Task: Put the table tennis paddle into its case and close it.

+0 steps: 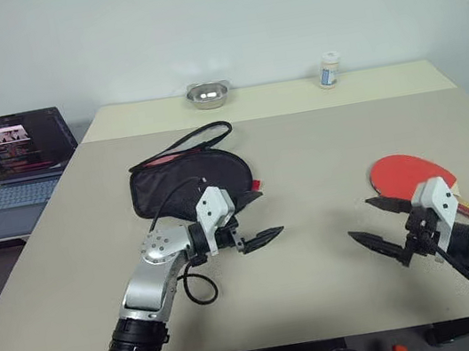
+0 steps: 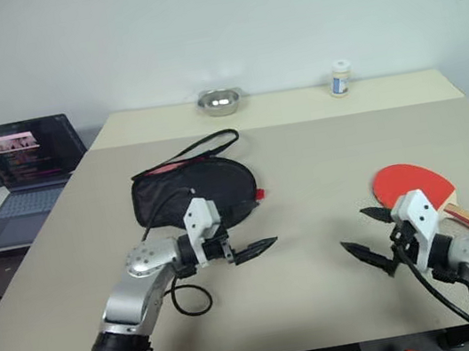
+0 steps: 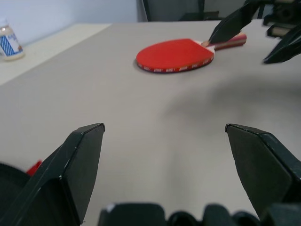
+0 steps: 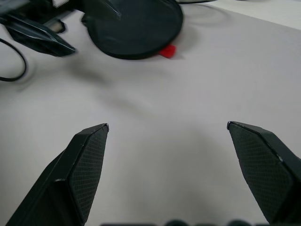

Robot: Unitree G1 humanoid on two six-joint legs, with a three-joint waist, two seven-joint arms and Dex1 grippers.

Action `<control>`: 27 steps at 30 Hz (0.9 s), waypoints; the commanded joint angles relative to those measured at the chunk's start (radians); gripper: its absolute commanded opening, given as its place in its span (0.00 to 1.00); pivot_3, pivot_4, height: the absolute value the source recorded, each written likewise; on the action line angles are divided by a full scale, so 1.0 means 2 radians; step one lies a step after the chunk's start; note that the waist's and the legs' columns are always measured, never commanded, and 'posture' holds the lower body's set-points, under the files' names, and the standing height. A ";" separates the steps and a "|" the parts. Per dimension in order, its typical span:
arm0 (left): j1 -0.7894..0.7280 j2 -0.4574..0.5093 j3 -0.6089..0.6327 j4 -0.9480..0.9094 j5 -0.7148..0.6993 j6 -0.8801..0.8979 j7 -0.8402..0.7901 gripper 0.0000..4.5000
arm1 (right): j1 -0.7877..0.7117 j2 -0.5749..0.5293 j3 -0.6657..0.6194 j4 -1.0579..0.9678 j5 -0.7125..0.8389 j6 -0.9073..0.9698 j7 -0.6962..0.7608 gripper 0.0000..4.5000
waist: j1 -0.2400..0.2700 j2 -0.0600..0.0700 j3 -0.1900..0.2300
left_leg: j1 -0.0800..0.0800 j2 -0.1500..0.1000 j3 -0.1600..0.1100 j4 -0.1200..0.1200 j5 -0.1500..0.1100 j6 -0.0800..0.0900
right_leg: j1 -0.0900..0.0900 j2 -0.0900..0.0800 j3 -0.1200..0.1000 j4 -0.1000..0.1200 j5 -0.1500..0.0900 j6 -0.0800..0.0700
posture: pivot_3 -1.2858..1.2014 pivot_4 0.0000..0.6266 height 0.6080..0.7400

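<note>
Beige tabletop (image 1: 303, 155) against pale wall; left pincer (image 1: 258, 217) and right pincer (image 1: 376, 224) both spread wide, empty

A broad beige table (image 1: 305, 164) carries everything, with a paler strip running along its far edge by the wall. On that strip sit a small metal bowl (image 1: 208, 95) and, well to its right, a small white bottle with a blue label (image 1: 329, 69). On the main surface, left of centre, lies the case (image 1: 189, 183), black side up, its black cord loop (image 1: 201, 136) trailing toward the far edge and a small red tab showing at its right edge. Well apart on the right side lies the table tennis paddle (image 1: 407, 173), red face up, its light wooden handle pointing toward the near right corner.
</note>
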 commanded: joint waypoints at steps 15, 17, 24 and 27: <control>-0.075 0.105 0.079 0.131 -0.005 -0.048 -0.049 1.00 | -0.007 -0.010 -0.035 -0.088 0.058 0.065 -0.045 0.99 | -0.001 -0.001 0.000 | 0.000 0.000 0.000 0.000 0.000 0.000 | 0.000 0.000 -0.001 0.000 0.000 0.000 | 0.52 0.24 1.00; -0.085 0.116 0.078 0.171 0.009 -0.080 -0.054 1.00 | -0.020 -0.004 -0.014 -0.090 0.054 0.065 -0.052 0.99 | -0.001 -0.001 0.000 | 0.000 0.000 -0.001 0.000 0.000 0.000 | 0.000 0.000 -0.001 0.000 0.000 0.000 | 0.52 0.24 1.00; -0.164 0.117 0.031 0.366 0.120 -0.235 -0.022 1.00 | -0.056 -0.004 0.004 -0.093 0.058 0.064 -0.050 0.99 | 0.000 -0.002 0.000 | -0.001 0.000 -0.001 0.000 0.000 0.000 | 0.000 0.000 -0.001 -0.001 0.000 0.000 | 0.52 0.24 1.00; -0.188 0.114 0.019 0.413 0.131 -0.259 -0.047 1.00 | -0.064 0.000 0.012 -0.096 0.056 0.065 -0.059 0.99 | 0.000 -0.002 0.000 | -0.001 0.000 -0.001 0.000 0.000 0.000 | 0.000 0.000 -0.002 -0.001 0.000 0.000 | 0.52 0.24 1.00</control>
